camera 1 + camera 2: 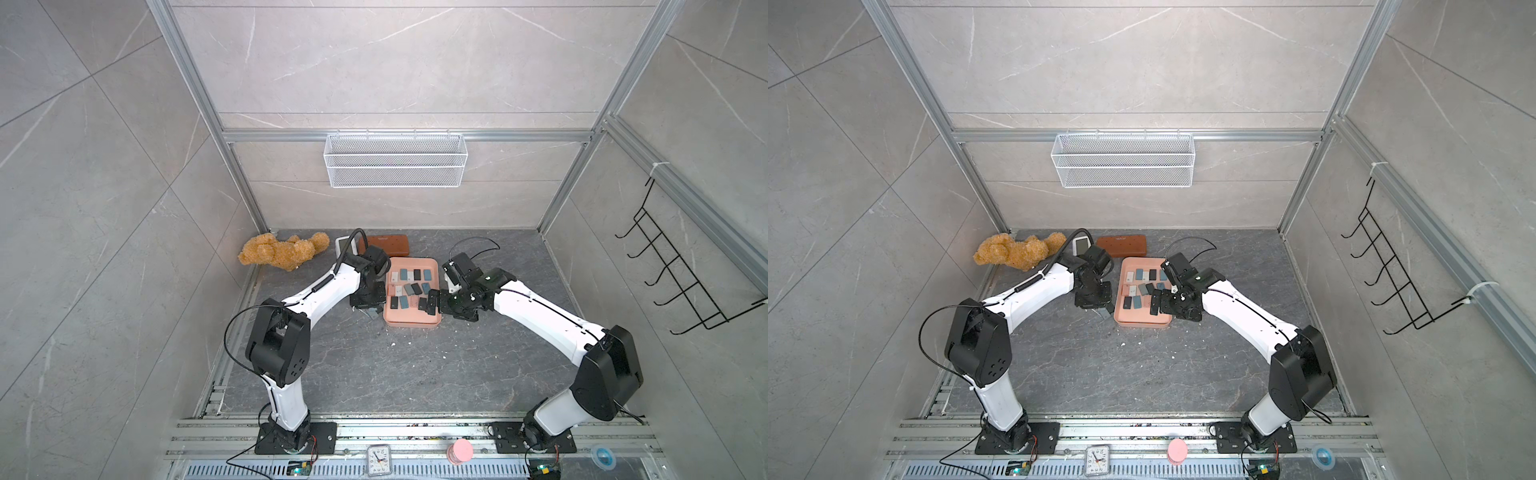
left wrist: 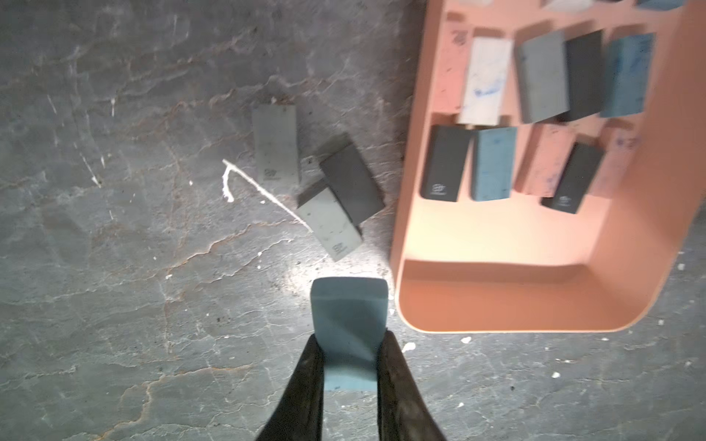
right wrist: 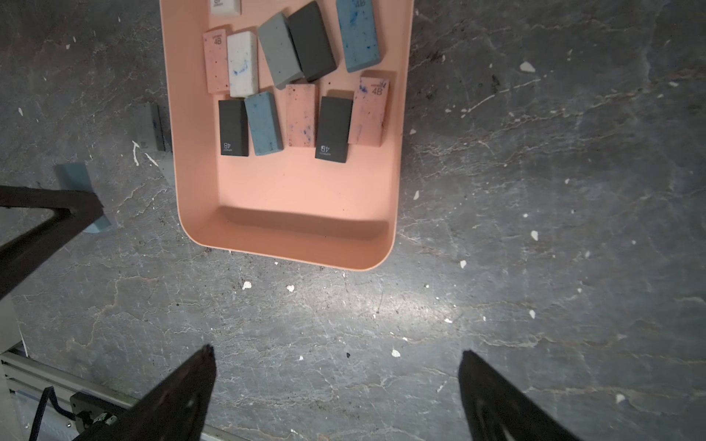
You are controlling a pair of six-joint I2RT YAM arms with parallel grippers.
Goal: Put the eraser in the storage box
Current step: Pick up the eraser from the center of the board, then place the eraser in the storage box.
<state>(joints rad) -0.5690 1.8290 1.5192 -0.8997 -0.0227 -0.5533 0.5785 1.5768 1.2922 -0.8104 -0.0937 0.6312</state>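
Grey stone-look tabletop [image 1: 374, 374], white crumbs scattered on it, grey tiled walls all round. Near edge: small clock [image 1: 378, 459] and a pink round cap [image 1: 461, 451] on the rail, between the two arm bases.

Left gripper [image 2: 351, 338]: clamped on a blue-grey eraser [image 2: 347, 305], one finger on each long side, about half the block sticking out past the tips. It sits just left of the storage box [image 2: 496, 309], by the box's near left corner and outside the rim. The eraser is clear of the tabletop.

Right gripper [image 3: 336, 353]: jaws spread wide, nothing between them. The right wrist view shows bare tabletop under them. In both top views it sits at the box's near right side.

Storage box: salmon-pink tray mid-table, between the two grippers. Near end is bare. Middle and far part hold rows of boxed erasers [image 3: 263, 122] in black, blue, pink, grey and white, lying flat, some touching.

Three loose blocks lie on the tabletop left of the box, just beyond the left gripper: grey block [image 2: 276, 143], and a dark block [image 2: 351, 183] overlapping a light grey block [image 2: 330, 223].

Far side: brown flat case [image 1: 386, 245] just beyond the box, white device [image 1: 344, 245] left of it, teddy bear [image 1: 282, 251] in the far left corner. White wire basket [image 1: 395, 160] hangs on the back wall, black hook rack [image 1: 681, 270] on the right wall.
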